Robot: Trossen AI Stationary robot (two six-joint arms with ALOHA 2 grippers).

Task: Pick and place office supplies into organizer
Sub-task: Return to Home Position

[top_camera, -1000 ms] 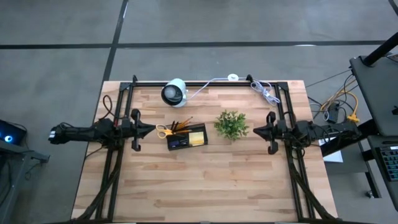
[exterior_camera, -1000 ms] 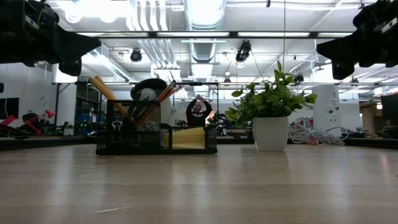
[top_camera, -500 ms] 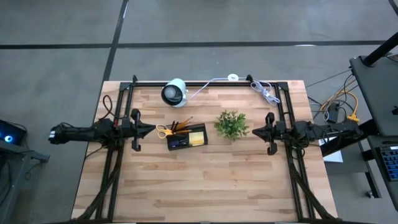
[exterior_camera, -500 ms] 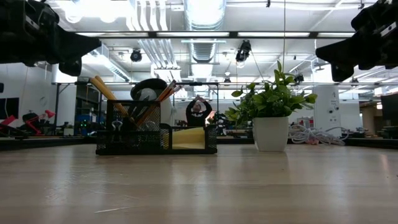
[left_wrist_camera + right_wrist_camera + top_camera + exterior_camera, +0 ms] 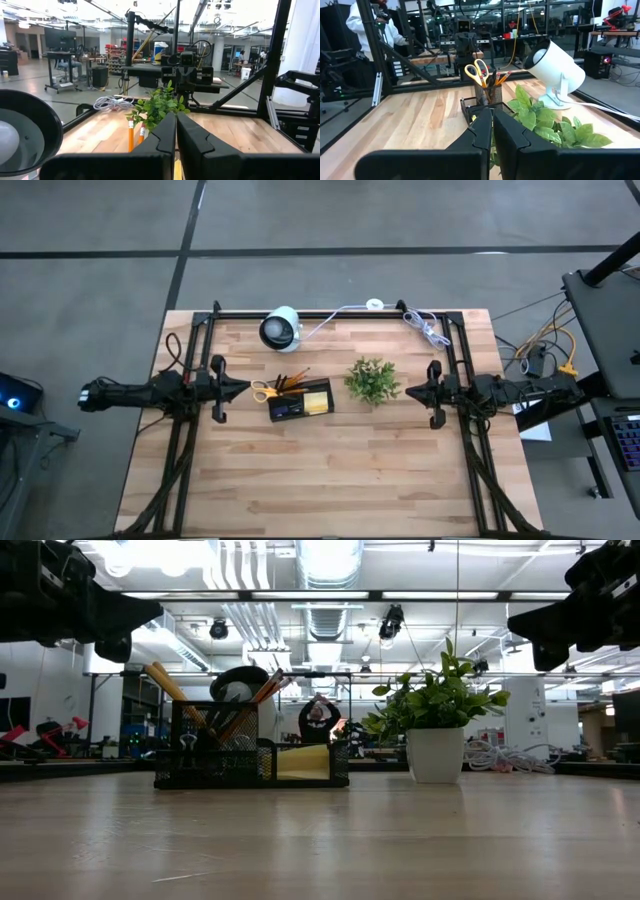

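Organizer [image 5: 299, 402]: black mesh tray on the wooden worktop [image 5: 330, 470], just left of centre in the high view. Taller cup at its left end, lower compartments to the right.

Orange pencils [image 5: 296, 379] in the cup, slanting, ends fanned toward the upper right of the frame. Yellow-handled scissors [image 5: 262, 391] in the same cup, handles up and leaning out past the tray's left edge. Yellow sticky-note pad [image 5: 317, 400] in the right-hand compartment.

Left tool [image 5: 243, 388] at mid-left of the high view, pointing right. Tip near the scissors' handles but apart from them. In the low view, high above the worktop in the upper left corner. Fingers pressed together in the left wrist view, only a thin seam between them, nothing gripped.

Right tool [image 5: 411, 392] right of centre in the high view, pointing left, near the small green plant [image 5: 371, 380] without touching it. In the low view, high in the upper right corner. Fingers likewise closed against each other in the right wrist view, holding nothing.

Plant in a white pot, between the tray and the right tool. White round device [image 5: 281, 328] at upper centre of the worktop. White coiled cable [image 5: 425, 328] toward the upper right corner. Person in a white top [image 5: 367, 27] beyond the worktop, upper left of the right wrist view.
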